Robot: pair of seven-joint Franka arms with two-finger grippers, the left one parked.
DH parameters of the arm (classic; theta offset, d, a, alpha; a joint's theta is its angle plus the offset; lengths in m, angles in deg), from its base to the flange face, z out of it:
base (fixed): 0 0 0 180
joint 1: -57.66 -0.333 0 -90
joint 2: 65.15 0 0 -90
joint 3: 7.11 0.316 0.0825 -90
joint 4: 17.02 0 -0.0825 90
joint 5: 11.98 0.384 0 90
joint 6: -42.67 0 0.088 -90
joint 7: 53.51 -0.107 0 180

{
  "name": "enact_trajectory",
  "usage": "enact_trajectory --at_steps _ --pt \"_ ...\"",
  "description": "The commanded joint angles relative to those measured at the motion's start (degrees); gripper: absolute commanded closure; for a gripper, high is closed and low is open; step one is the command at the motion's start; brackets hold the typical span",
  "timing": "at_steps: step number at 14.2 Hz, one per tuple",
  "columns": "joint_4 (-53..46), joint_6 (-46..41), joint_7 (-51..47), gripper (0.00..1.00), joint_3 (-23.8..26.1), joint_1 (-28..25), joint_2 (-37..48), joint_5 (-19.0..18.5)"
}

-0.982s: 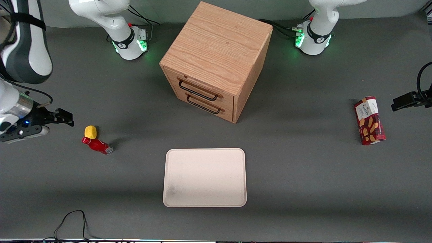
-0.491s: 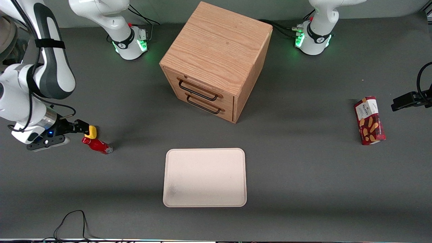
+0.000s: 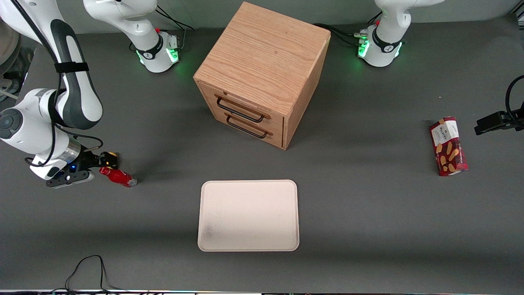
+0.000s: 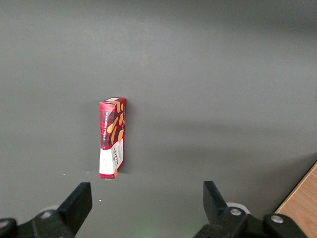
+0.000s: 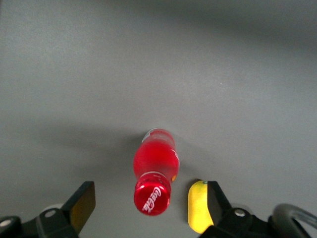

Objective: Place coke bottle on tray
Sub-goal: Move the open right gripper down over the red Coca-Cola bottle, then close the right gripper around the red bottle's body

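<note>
The gripper (image 5: 146,203) hangs just above the coke bottle (image 5: 154,171), its fingers spread wide and holding nothing; in the right wrist view the bottle's cap sits in the gap between the two fingertips. A small yellow lemon-like object (image 5: 198,207) lies just beside the bottle, close against one finger (image 5: 218,201), so that finger would have to come down between the two without nudging the yellow piece.

The bottle stands upright on the grey table (image 3: 368,213), toward the working arm's end and well apart from the tray (image 3: 248,215), which sits nearer the front camera than the wooden cabinet (image 3: 262,73).

It looks light, stiff and smooth, likely hard plastic; being round and standing up, it would probably tip if pressed unevenly. The best hold seems to be across the body just below the cap, where the sides narrow and the fingers can close squarely.

It is glossy red throughout, with a red cap bearing white script, a slim neck, a fuller belly and a clear, silvery base (image 3: 132,183).
</note>
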Motion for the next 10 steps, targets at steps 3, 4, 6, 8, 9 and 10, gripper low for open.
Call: enact_trajectory --at_steps 3,4,6,8,9,10 --pt "0.2 2.6 1.0 0.0 -0.1 -0.6 -1.5 1.2" --pt "0.3 2.7 1.1 0.0 -0.1 -0.6 -1.6 1.2" --pt "0.5 3.1 1.1 0.0 -0.1 -0.6 -1.8 1.2" --pt "0.5 3.0 1.1 0.07 -0.1 -0.6 -1.8 1.2" --pt "0.5 2.8 1.1 0.2 -0.1 -0.6 -1.8 1.2" --pt "0.5 2.5 1.1 0.35 0.0 -0.6 -1.8 1.2"
